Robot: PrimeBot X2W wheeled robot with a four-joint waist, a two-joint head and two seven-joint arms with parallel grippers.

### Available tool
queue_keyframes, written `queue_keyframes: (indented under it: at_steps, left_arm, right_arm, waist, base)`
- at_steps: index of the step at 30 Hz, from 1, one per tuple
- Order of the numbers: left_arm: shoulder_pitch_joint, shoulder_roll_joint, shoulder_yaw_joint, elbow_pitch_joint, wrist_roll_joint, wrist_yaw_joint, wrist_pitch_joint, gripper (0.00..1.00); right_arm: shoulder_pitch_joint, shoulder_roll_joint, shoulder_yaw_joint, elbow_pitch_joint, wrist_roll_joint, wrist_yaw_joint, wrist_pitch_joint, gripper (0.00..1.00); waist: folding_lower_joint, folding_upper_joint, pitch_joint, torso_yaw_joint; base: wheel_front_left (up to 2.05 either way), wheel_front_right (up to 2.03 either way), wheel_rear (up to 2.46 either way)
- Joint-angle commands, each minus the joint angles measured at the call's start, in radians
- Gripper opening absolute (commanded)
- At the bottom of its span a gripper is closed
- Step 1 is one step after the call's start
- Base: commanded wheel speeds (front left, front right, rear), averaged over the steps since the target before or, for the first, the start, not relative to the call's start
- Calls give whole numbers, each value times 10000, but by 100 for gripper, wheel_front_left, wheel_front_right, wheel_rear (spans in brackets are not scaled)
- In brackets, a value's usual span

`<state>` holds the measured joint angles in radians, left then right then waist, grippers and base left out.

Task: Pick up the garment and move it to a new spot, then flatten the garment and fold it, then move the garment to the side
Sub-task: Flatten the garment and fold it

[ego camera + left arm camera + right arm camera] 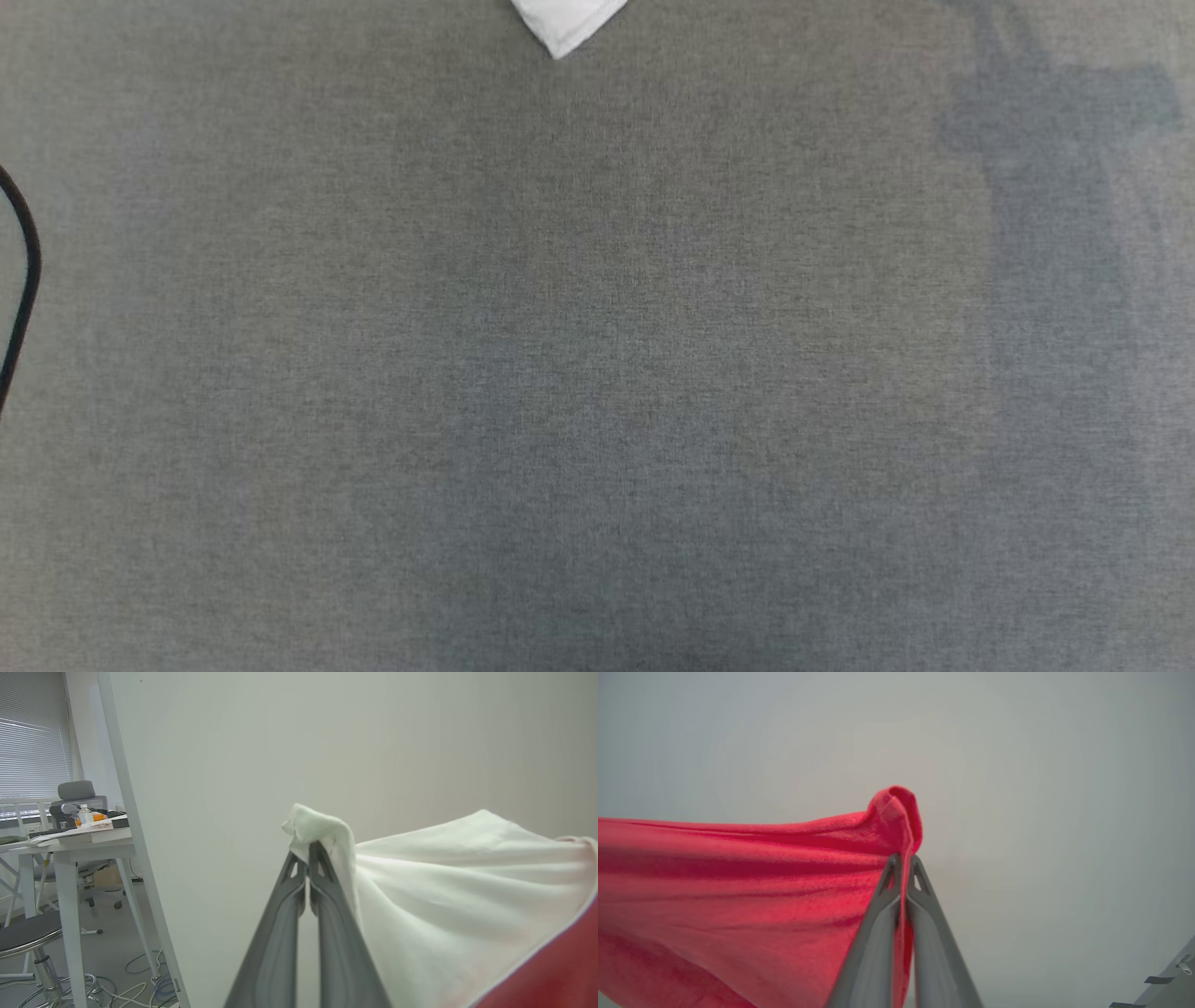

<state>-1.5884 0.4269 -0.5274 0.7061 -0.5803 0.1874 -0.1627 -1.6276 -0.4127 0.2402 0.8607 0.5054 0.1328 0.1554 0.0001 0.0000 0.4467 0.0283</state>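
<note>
Your left gripper (308,851) has its jaws clenched on a bunched white corner of the garment (467,896), probably a sleeve. The white cloth fans out to that view's right and meets red at the lower right edge. Your right gripper (903,861) has its jaws clenched on a red fold of the garment (738,882), and the rest drapes off to that view's left. So it's slung in the air between both arms, above the grey cloth-covered surface (597,373). In the head view there's a black cable (23,271) at the far left, a white tip of the garment (565,23) poking in at top centre, and an arm-like shadow (1055,187) at the right. Handling call: light, soft, no stiffness, not fragile, so expect sag and swing. The knit looks grippy, but both pinches are on small bunches, so a hard tug could slip one. For flattening, you'd want matching points, either both shoulders or both hem corners. One on white and one on red will likely hang skewed. Look: bright red body, white sleeve cloth, fine textured weave, loose wrinkles running toward each pinch.
</note>
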Motion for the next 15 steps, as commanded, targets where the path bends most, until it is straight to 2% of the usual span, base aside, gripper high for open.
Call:
queue_keyframes:
  at_steps: [1,7,15]
  left_arm:
    - [-297,45,49,250,108,-17,-65,0]
    - [-846,-222,23,1185,52,-206,-239,0]
    - [-501,-691,150,2246,-430,-699,-538,0]
  right_arm:
    - [-184,-107,-30,173,-68,-21,-139,0]
    - [-615,54,253,710,30,-21,-315,0]
    - [-253,169,1133,933,428,-21,-309,0]
  waist:
    - [-1,0,782,-60]
    - [-1,0,1560,-50]
    - [-1,0,1982,59]
  base:
    - [0,0,0]
    - [0,0,0]
    - [0,0,0]
